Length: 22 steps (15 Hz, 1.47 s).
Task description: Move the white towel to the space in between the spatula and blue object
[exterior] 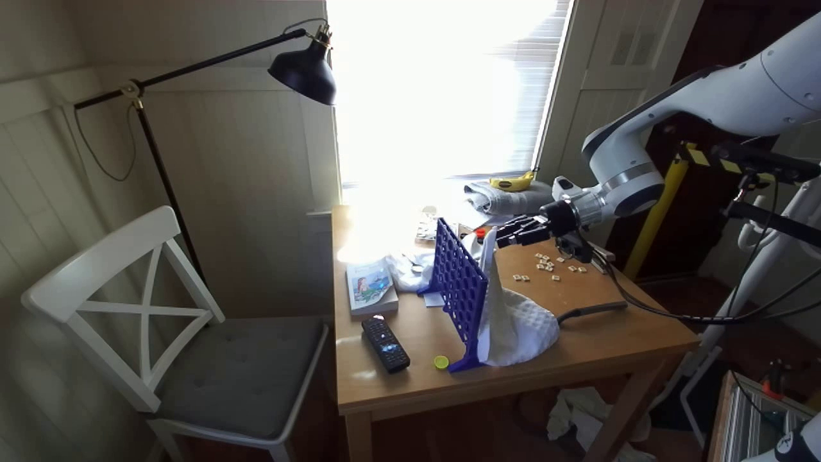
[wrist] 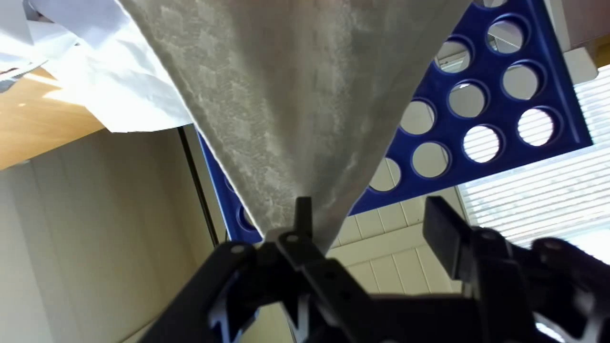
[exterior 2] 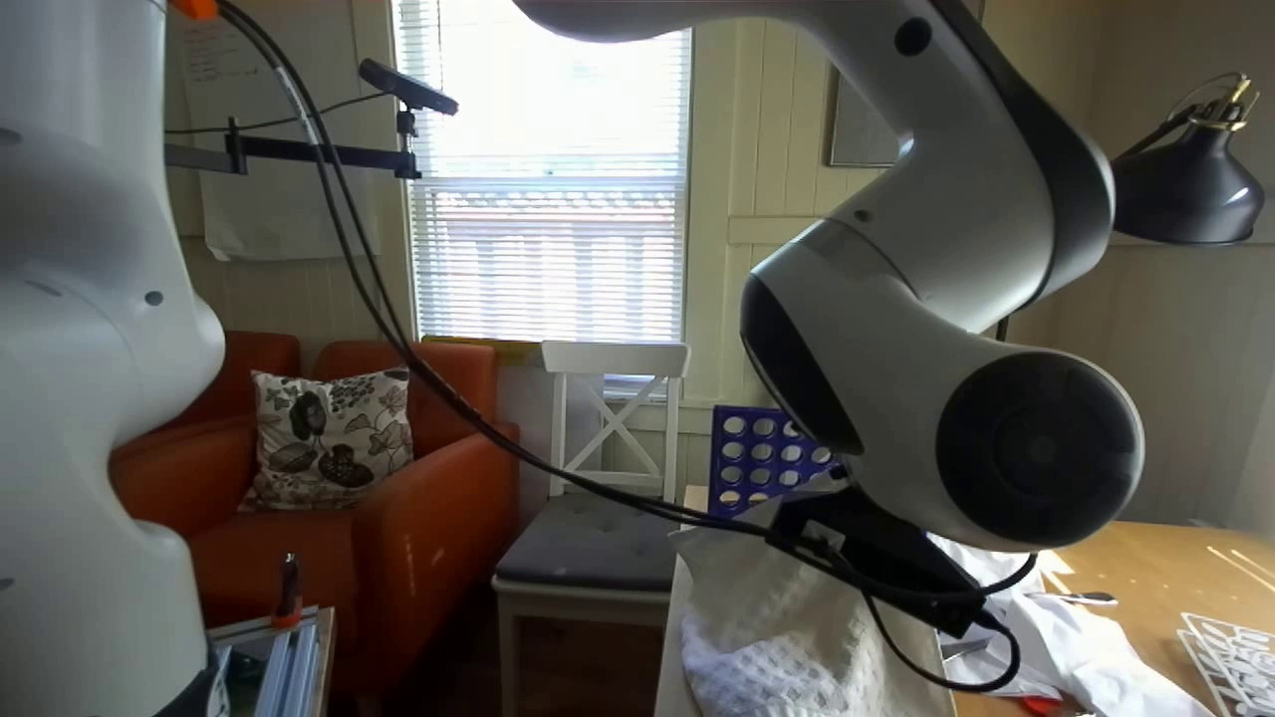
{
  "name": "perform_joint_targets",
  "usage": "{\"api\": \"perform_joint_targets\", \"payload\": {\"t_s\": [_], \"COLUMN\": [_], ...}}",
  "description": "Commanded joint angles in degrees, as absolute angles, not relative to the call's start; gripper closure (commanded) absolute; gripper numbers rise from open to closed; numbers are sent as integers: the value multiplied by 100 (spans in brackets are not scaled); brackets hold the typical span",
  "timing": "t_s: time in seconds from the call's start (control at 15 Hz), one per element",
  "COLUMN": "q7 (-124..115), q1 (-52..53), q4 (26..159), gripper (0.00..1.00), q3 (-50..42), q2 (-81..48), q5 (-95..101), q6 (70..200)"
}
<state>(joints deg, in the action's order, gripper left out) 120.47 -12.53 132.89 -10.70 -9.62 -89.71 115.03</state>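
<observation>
Partly lifted off sunlit wooden table (exterior: 423, 333) by window (exterior: 436, 83): white towel (exterior: 519, 327)

In an exterior view, towel (exterior: 521, 327) is on desk (exterior: 596, 333), just right of grid (exterior: 459, 282). Left of grid: remote (exterior: 386, 344), book (exterior: 373, 289) behind it. Behind towel: tiles (exterior: 541, 266), and farther back, banana (exterior: 511, 184) on cloth (exterior: 507, 203).

- Center of an exterior view: upright blue board (exterior: 459, 282) bars sideways passage low over the table (exterior: 596, 289); white towel (exterior: 521, 328) rises just right of it.
- Right of center there: bare table between small tiles (exterior: 541, 266) and black handle (exterior: 591, 310).
- Lower middle, wrist view: clear gap within the spread gripper (wrist: 370, 212).
</observation>
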Motion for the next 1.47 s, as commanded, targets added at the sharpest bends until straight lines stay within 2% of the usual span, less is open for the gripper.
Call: {"api": "perform_joint_targets", "payload": {"t_s": [0.0, 0.07, 0.67, 1.0, 1.2, 1.4], "q7": [12238, 12042, 11330, 10409, 9272, 8173], "q1": [-1192, -1186, -889, -668, -646, -718], "q4": [13375, 13376, 13462, 13604, 13754, 13968], "gripper": [7, 0, 0, 0, 0, 0], "q3": [-1134, -1143, -1068, -1027, -1050, -1118], "q2": [-803, -815, -731, -635, -812, -1050], "q5": [-9141, -8928, -8783, -8139, -6954, -5585], "q6": [11641, 11565, 13433, 15328, 15954, 15687]}}
